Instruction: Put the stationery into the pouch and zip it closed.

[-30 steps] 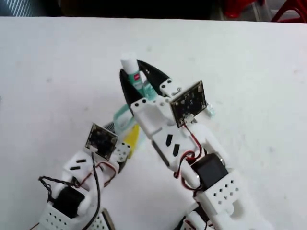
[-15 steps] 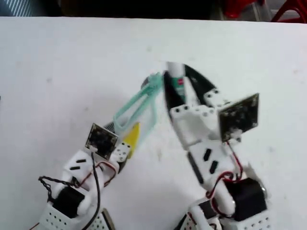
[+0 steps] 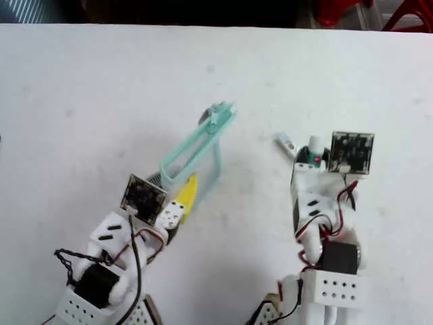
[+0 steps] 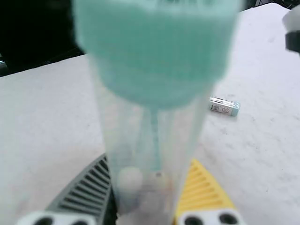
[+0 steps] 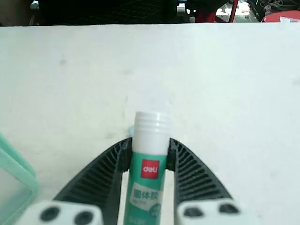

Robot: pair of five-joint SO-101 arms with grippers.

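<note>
A see-through teal pouch (image 3: 196,152) stands up off the table, its near end pinched by my left gripper (image 3: 172,185). In the left wrist view the pouch (image 4: 154,70) rises between the grey and yellow fingers of that gripper (image 4: 151,168). My right gripper (image 3: 312,156) sits to the right of the pouch and apart from it, shut on a green-and-white glue stick (image 3: 314,150). The right wrist view shows the glue stick (image 5: 150,154) clamped between the black fingers, white cap pointing away. A small teal-and-white eraser (image 3: 284,142) lies on the table just beyond the right gripper.
The white table (image 3: 81,88) runs wide to the left and far side, with a dark edge at the back. The eraser (image 4: 224,107) also appears in the left wrist view, past the pouch. A corner of the pouch (image 5: 14,187) edges into the right wrist view.
My right arm has drawn back from the pouch's far end, to the right and toward the near edge, keeping the glue stick. The pouch's far end stayed about where it was. The left arm held still.
</note>
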